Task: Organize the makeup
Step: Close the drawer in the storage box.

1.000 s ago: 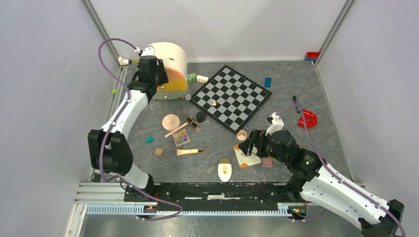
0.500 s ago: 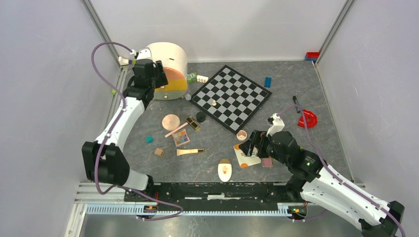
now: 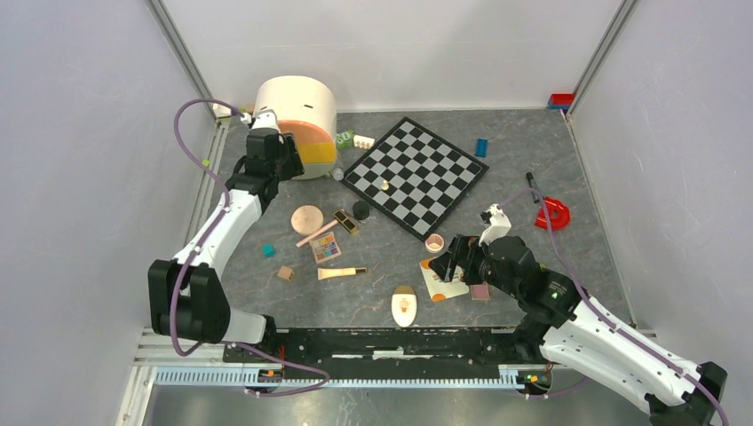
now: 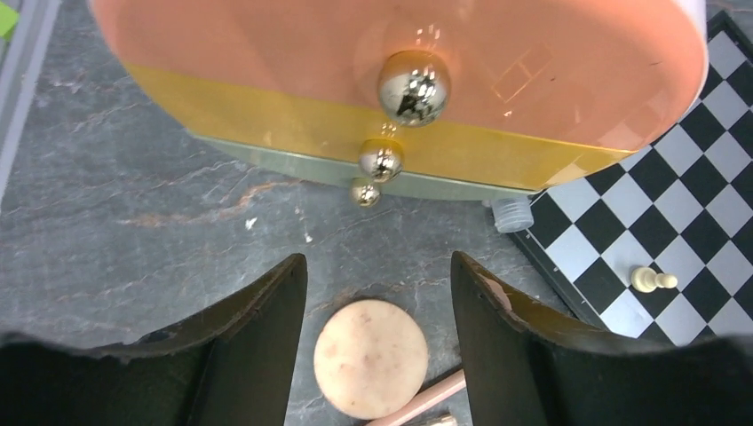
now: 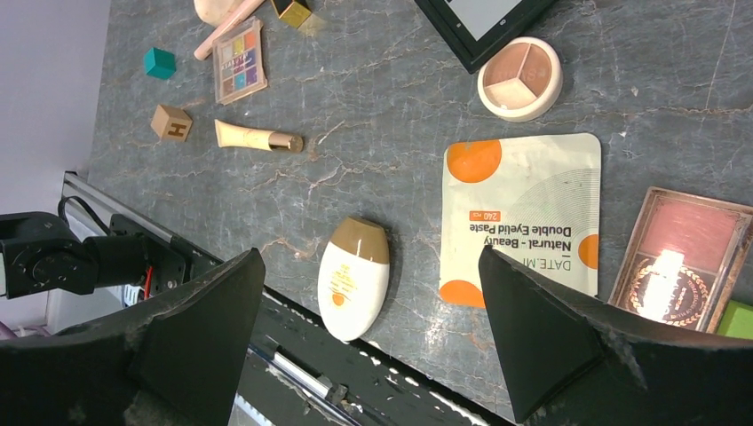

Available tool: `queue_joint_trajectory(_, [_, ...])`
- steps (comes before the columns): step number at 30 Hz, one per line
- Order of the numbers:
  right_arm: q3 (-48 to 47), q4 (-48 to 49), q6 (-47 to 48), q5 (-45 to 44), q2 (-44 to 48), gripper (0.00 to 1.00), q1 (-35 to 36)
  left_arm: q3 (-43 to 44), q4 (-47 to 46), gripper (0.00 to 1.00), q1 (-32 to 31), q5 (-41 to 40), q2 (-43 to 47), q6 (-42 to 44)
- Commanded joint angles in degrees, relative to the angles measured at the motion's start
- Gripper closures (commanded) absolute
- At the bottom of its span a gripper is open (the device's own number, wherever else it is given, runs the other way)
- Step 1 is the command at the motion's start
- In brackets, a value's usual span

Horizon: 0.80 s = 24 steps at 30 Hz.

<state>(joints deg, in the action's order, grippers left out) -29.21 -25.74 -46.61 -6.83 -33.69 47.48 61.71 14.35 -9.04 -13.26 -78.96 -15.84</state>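
left gripper (image 4: 377,266): jaws apart, empty, left of the chessboard (image 3: 417,175)
round peach compact (image 3: 307,218): lying left of the chessboard
white-orange sachet (image 5: 524,213): flat, just nearer than the chessboard
right gripper (image 5: 368,256): spread wide, empty, nearer than the chessboard

Flat on the counter, a round peach compact (image 3: 307,218) and multicolour eyeshadow palette (image 3: 326,248) lie centre-left, a cream oval (image 3: 404,307) lower centre, and a white-orange sachet (image 3: 444,288) beside a pink-brown blush palette (image 3: 480,291) just right.

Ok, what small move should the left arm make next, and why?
Probably move the left gripper toward a knob of the drawer unit, to grip it. Its jaws stand open and empty, and the drawer unit's knobs sit just ahead of them in the wrist view.
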Motion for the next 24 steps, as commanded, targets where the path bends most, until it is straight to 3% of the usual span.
queue_joint_trajectory(1, [0.28, 1.53, -0.32, 0.57, 0.56, 0.02, -0.1, -1.24, -9.76, 0.33, 0.34, 3.65, -2.24, 0.36])
queue_joint_trajectory(11, [0.73, 0.82, 0.03, 0.29, 1.08, 0.02, -0.1, 0.74, -13.91, 0.36, 1.07, 2.02, -8.65, 3.95])
queue_joint_trajectory(24, [0.21, 1.08, 1.33, 0.47, -0.53, 0.02, -0.11, 2.44, -16.62, 0.42, 3.48, 6.37, -12.15, 7.57])
